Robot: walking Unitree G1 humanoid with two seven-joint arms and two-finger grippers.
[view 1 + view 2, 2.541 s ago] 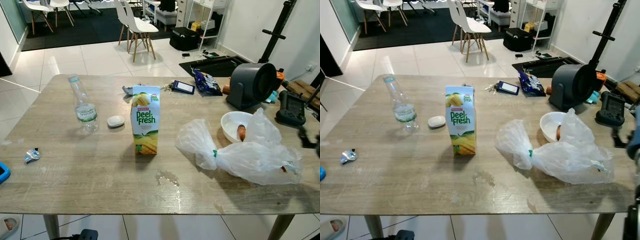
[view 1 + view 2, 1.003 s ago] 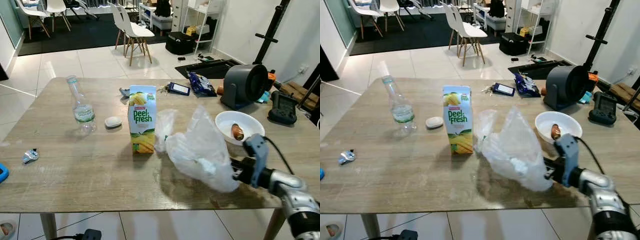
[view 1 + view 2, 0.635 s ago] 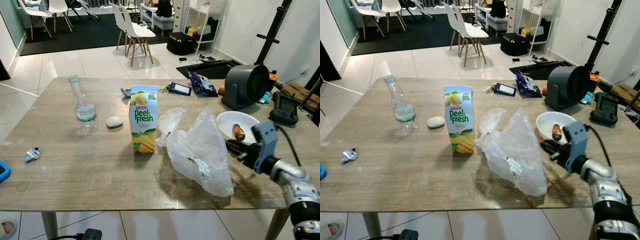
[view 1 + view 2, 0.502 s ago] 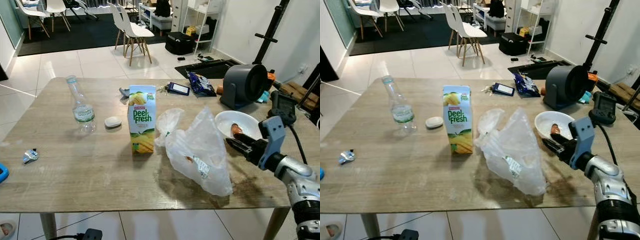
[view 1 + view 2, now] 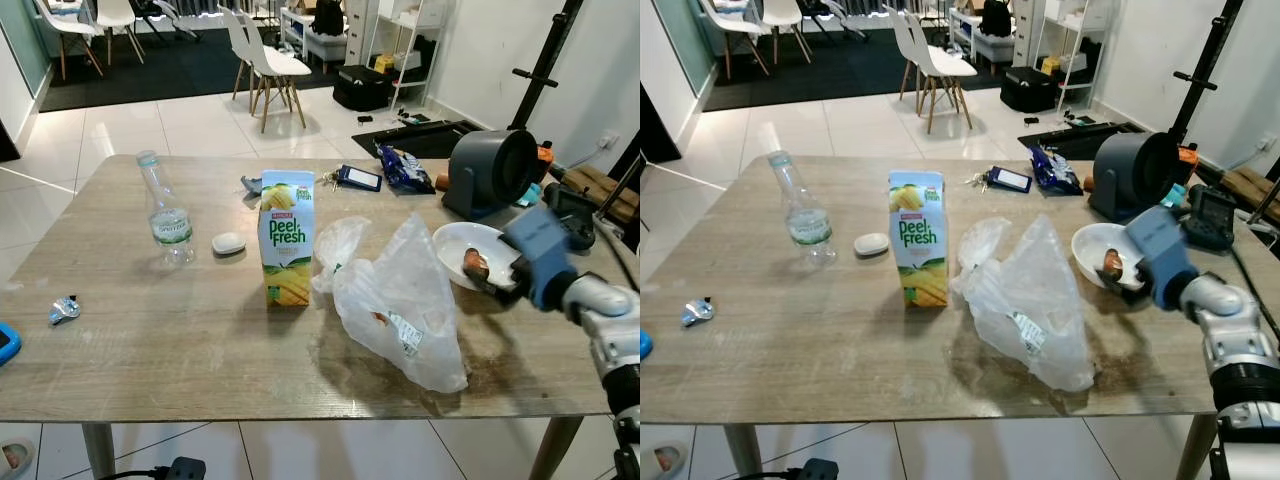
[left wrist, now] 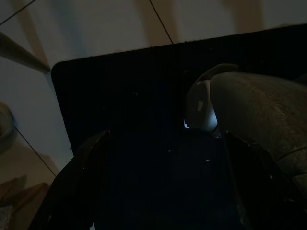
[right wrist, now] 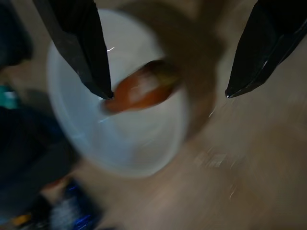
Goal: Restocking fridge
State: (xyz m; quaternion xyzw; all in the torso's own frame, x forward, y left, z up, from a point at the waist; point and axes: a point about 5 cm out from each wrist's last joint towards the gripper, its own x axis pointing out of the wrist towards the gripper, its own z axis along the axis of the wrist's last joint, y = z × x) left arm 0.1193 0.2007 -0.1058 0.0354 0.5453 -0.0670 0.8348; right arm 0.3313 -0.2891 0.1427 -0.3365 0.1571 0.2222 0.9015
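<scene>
Right gripper (image 7: pixel 165 93) hanging with its fingers spread wide over the white bowl (image 5: pixel 452 245) at the right of the frame.

In the right wrist view the two black fingers (image 7: pixel 79 45) are standing far apart, with the orange carrot (image 7: pixel 141 88) lying in the bowl between them, blurred. In the head views the right arm is reaching in from the right edge, its tips at the bowl's near rim. A crumpled clear plastic bag (image 5: pixel 400 300) is lying just left of the bowl, at centre frame. The juice carton (image 5: pixel 287 238) is standing upright left of the bag, and a plastic bottle (image 5: pixel 165 210) is standing well apart in the upper left. All are sitting on the wooden table (image 5: pixel 180 350). The left wrist view is very dark, but that gripper is spread.
</scene>
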